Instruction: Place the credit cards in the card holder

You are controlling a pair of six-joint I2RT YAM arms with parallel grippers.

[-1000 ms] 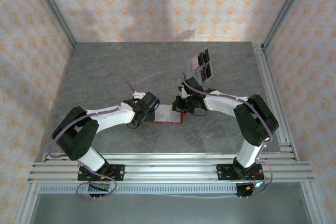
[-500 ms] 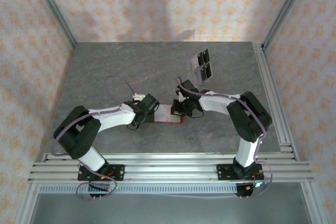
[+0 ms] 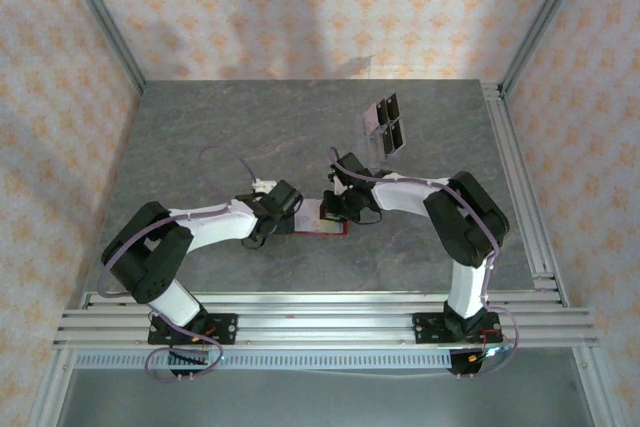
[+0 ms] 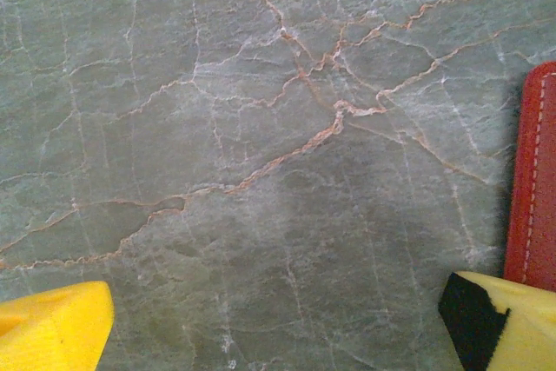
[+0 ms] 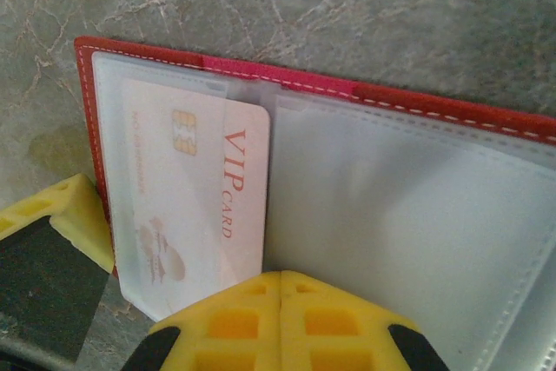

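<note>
1. The grey marble table [image 3: 250,127] bears a clear stand [image 3: 385,122] towards its far side.
2. The red card holder [image 5: 417,215] lies open mid-table, between both grippers.
3. The left gripper [image 4: 278,327] is spread wide beside the holder's edge and holds nothing.
4. The right gripper [image 5: 280,301] is pressed together over the lining.
5. A VIP card [image 5: 195,188] sits in a clear pocket.

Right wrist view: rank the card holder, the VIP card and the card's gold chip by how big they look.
1. card holder, lying open and running off the right edge of the frame
2. VIP card, lying on its left half
3. chip, a small patch on the card

All lie at about the same depth, so the order is safe.
</note>
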